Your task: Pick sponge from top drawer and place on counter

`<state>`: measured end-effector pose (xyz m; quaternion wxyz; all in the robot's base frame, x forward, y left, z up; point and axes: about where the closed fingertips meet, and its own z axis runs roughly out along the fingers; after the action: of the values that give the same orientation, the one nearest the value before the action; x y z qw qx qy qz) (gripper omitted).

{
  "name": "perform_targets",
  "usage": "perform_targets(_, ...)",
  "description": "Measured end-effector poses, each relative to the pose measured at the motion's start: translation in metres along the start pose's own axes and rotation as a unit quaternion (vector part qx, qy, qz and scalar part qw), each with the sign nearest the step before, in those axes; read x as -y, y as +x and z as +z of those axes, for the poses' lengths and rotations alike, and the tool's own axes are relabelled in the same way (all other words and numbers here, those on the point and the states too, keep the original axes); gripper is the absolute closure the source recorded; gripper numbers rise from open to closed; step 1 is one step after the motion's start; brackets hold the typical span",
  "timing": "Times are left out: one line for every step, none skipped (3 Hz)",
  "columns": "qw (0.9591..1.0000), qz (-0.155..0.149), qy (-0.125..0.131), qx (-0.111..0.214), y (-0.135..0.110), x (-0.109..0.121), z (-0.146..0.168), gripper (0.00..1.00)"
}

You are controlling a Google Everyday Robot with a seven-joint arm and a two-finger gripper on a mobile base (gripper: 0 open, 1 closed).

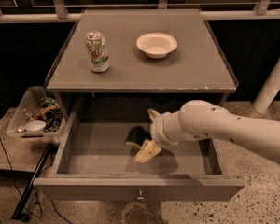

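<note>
The top drawer [60,157] of the grey cabinet is pulled out, its round knob [140,195] at the front. The sponge [135,135], dark green on top with a yellow edge, lies on the drawer floor near the middle. My gripper [150,132] reaches into the drawer from the right. It is open, with one cream finger [147,151] in front of the sponge and the other [153,114] behind it. The sponge sits at the mouth of the gap, not gripped. The counter [196,64] is the cabinet's flat grey top above the drawer.
A drink can [97,51] stands on the counter at the left and a white bowl [156,45] at the middle back. A clear plastic bin of clutter [35,120] sits left of the cabinet. A white post [273,80] stands at the right on the speckled floor.
</note>
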<state>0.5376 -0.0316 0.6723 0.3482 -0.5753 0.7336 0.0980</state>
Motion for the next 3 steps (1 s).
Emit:
perform_targets(0.9999, 0.012, -0.001, -0.006, 0.011, 0.006, 0.022, 0.00)
perform_targets(0.9997, 0.023, -0.002, -0.012, 0.020, 0.010, 0.036, 0.00)
perform_targets(0.9993, 0.032, -0.005, -0.020, 0.028, 0.010, 0.049, 0.00)
